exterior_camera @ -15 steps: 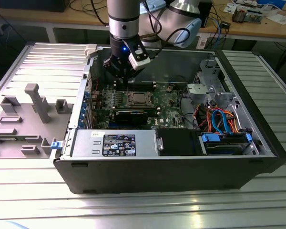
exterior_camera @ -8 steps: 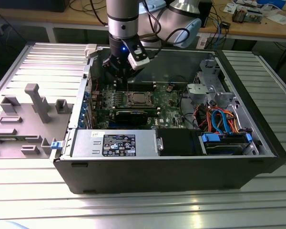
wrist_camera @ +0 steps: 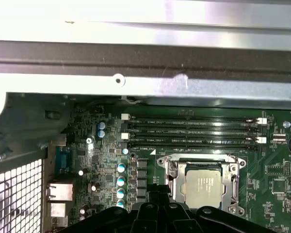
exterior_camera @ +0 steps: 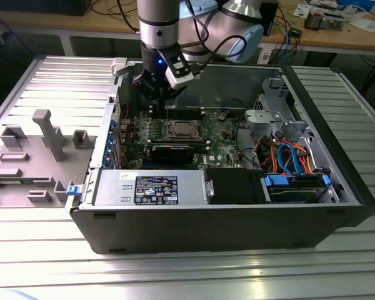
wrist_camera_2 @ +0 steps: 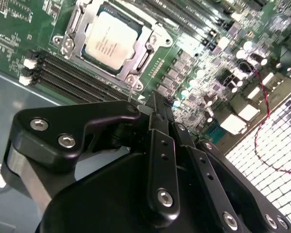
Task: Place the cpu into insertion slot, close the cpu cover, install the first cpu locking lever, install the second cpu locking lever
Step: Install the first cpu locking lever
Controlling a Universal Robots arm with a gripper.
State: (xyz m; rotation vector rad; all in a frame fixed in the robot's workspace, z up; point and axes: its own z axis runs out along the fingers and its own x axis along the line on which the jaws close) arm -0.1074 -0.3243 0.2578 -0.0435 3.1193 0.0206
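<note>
Over at the exterior view's left, a grey plastic fixture (exterior_camera: 34,156) with upright blocks lies on the ribbed metal counter (exterior_camera: 187,269), just beside the open computer case (exterior_camera: 225,219). Moving rightward, the arm's gripper (exterior_camera: 157,87) hangs inside the case, above the back edge of the green motherboard (exterior_camera: 222,134), a little off to the exterior view's left of the socket and not touching it.

In the second wrist view the black fingers (wrist_camera_2: 157,121) are drawn tight together, with no gap I can make out between them and nothing held. A thin wire-like lever seems to stand up right by their tips, though I cannot tell whether they touch it.

The cpu (wrist_camera_2: 112,42) sits flat in the insertion slot (wrist_camera_2: 75,46), its silver-grey top facing up; in the first wrist view it (wrist_camera: 203,187) lies just below the row of long black memory slots (wrist_camera: 191,132). The cpu cover (wrist_camera_2: 148,36) is folded down around the chip, its silver frame lying on all sides and the chip showing through the window.

Farther to the exterior view's right, orange and blue cables (exterior_camera: 287,156) run beside a drive bay.
</note>
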